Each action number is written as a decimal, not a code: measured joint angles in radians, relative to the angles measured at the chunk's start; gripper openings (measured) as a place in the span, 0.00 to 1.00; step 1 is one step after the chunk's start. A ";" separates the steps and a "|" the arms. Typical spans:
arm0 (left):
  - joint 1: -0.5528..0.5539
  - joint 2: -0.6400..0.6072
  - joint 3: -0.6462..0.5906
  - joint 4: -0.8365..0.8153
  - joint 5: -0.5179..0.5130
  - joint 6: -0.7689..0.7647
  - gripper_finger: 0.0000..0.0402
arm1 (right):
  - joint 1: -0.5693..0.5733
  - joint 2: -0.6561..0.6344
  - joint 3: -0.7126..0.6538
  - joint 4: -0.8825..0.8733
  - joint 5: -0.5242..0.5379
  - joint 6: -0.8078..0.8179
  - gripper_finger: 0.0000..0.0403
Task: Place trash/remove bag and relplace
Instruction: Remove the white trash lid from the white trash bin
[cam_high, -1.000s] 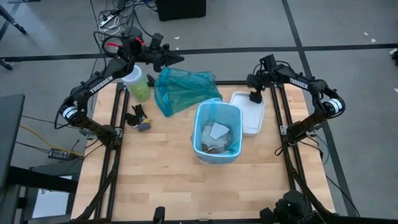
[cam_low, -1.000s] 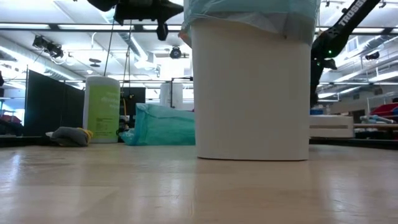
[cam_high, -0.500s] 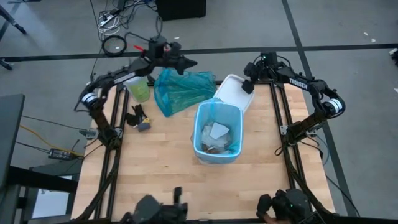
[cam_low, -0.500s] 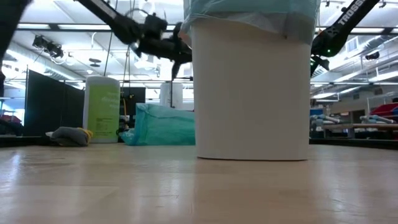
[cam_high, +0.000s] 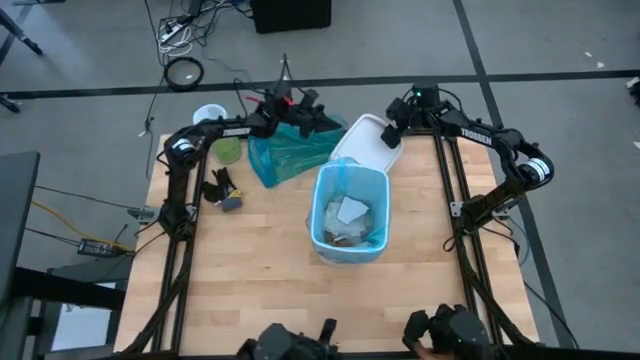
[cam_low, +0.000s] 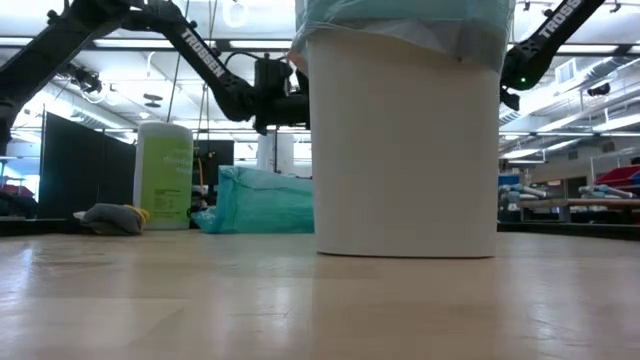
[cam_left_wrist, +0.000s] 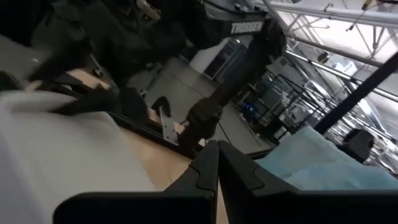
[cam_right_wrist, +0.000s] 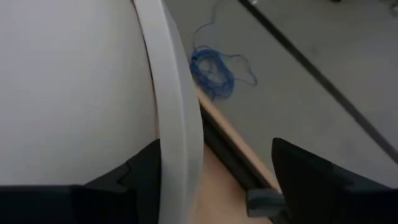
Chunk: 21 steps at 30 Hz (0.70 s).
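Note:
The white bin (cam_low: 405, 150) stands mid-table, lined with the sky-blue bag (cam_high: 323, 200), which folds over its rim (cam_low: 400, 20). Trash (cam_high: 348, 218) lies inside: white paper and brown scraps. My right gripper (cam_high: 392, 134) is at the far right and is open around the white lid's rim. My left gripper (cam_high: 318, 118) is shut. It hovers over the teal-green bag (cam_high: 288, 145), close to the lid. In the left wrist view its fingertips (cam_left_wrist: 216, 163) meet, with the lid (cam_left_wrist: 56, 155) and the blue bag (cam_left_wrist: 317, 162) to either side. My right gripper holds the white lid by its raised rim (cam_right_wrist: 180, 124) on the far right side, coming from the table's right. The rim passes between the fingers, close against one finger (cam_right_wrist: 140, 174). The lid is tilted, its held side raised above the table.
A green-and-white canister (cam_high: 218, 140) stands at the far left corner, with a dark and grey bundle (cam_high: 225, 190) nearer. The teal-green bag lies on the table behind the bin. Bare wood (cam_high: 250, 290) stretches along the near half. Cables lie on the floor beyond.
My left arm has swung from the far left edge toward the right and come down over the teal-green bag, near the lid. My right gripper has pulled the lid from flat beside the bin toward the far left, tipping it up.

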 joint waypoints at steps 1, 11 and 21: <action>-0.010 0.001 0.000 0.000 0.000 0.001 0.05 | 0.009 0.000 0.000 0.015 0.019 0.006 0.65; -0.093 -0.002 0.000 -0.116 -0.042 0.139 0.03 | 0.081 0.001 0.000 0.080 0.115 0.041 0.61; -0.093 -0.001 0.000 -0.339 -0.381 0.400 0.01 | 0.129 0.001 0.000 0.173 0.085 0.087 0.59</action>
